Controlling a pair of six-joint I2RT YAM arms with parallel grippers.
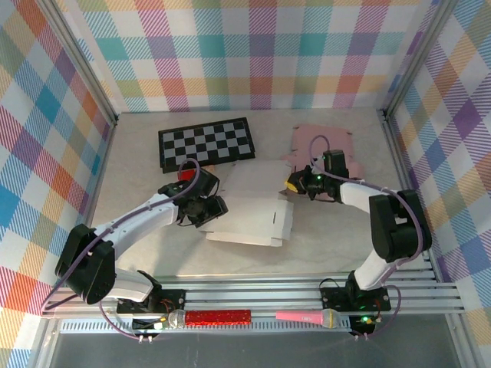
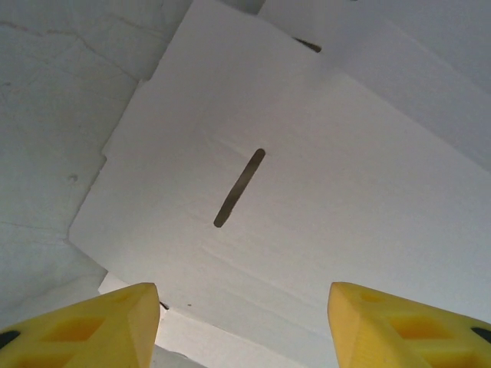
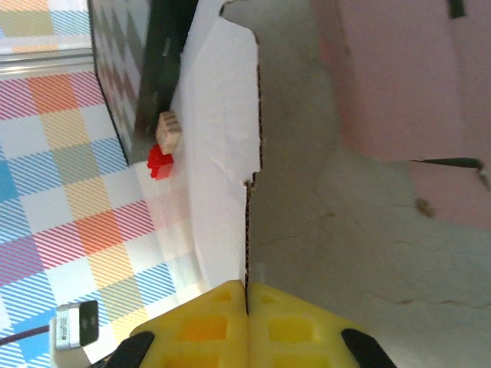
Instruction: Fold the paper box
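Observation:
The paper box (image 1: 257, 201) is a white flat cardboard sheet lying mid-table. In the left wrist view one of its panels (image 2: 307, 192) carries a dark slot (image 2: 239, 188). My left gripper (image 1: 205, 208) hovers over the box's left edge, and its yellow fingers (image 2: 123, 318) stand open with nothing between them. My right gripper (image 1: 297, 184) is at the box's right edge. In the right wrist view that gripper (image 3: 247, 290) is shut on the thin edge of a white flap (image 3: 219, 153), which stands raised.
A pink cardboard sheet (image 1: 322, 144) lies at the back right, behind the right gripper. A black-and-white checkerboard (image 1: 205, 142) lies at the back left, with a small red block (image 1: 186, 175) near it. Two microphones, red (image 1: 219, 316) and pink (image 1: 307, 316), rest on the front rail.

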